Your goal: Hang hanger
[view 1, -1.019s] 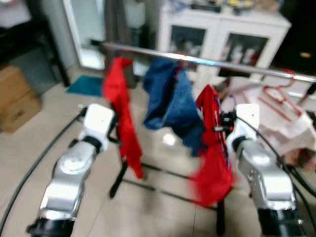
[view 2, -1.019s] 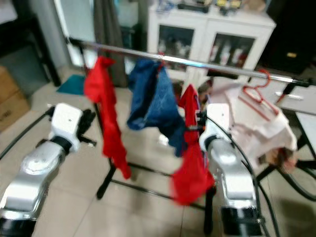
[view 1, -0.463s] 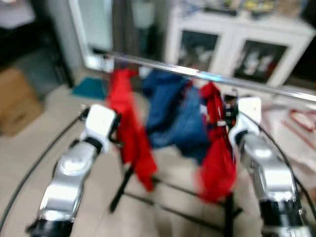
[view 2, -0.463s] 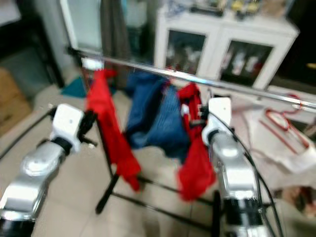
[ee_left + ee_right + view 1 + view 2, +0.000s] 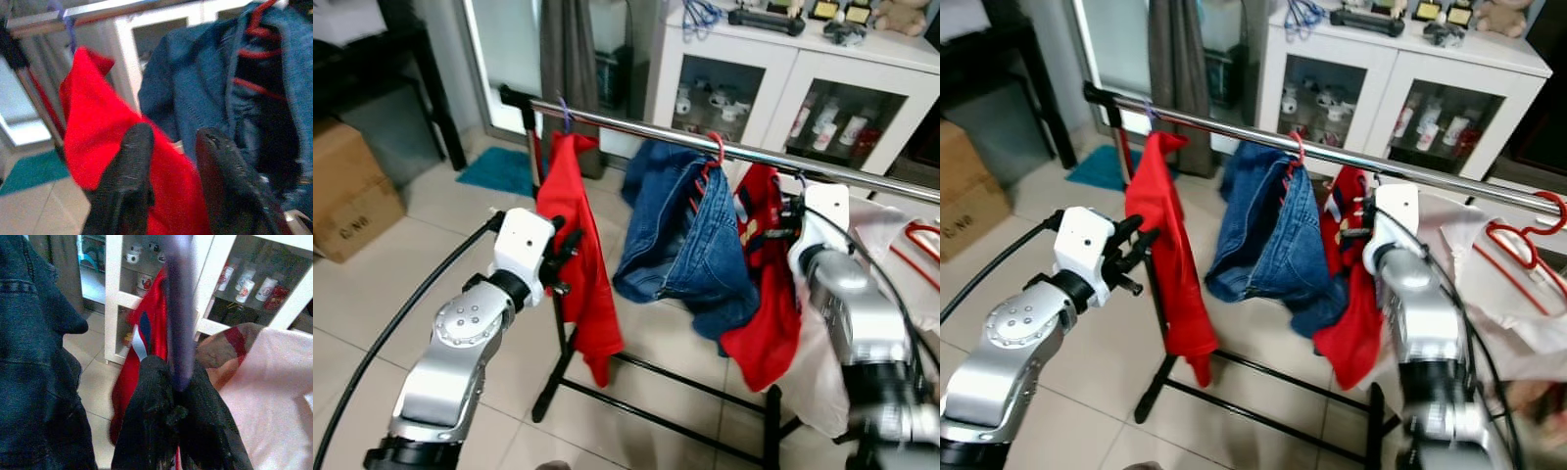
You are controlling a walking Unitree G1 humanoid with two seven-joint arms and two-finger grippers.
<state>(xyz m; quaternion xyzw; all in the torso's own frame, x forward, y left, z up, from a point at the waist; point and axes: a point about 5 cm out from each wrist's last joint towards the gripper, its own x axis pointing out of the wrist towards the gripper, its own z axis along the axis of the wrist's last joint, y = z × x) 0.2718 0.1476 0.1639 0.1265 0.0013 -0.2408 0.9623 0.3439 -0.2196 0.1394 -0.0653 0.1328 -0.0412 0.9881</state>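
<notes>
A metal rail (image 5: 754, 155) of a clothes rack carries a red garment (image 5: 573, 225) on a purple hanger at its left end and blue jeans (image 5: 685, 235) on a red hanger in the middle. A second red garment (image 5: 764, 294) hangs right of the jeans, just under the rail. My right gripper (image 5: 173, 382) is shut on the purple hanger (image 5: 177, 308) of that garment. I cannot tell whether its hook rests on the rail. My left gripper (image 5: 570, 257) is open beside the left red garment, holding nothing.
A red hanger (image 5: 1518, 240) with a pale garment on it hangs at the rail's right end. A white glass-door cabinet (image 5: 773, 69) stands behind the rack. A cardboard box (image 5: 347, 186) sits on the left, and a teal mat (image 5: 504, 168) lies on the tiled floor.
The head view has shifted and sharpened. My right gripper has moved with the red garment, at about the same height. The left arm has moved too.
</notes>
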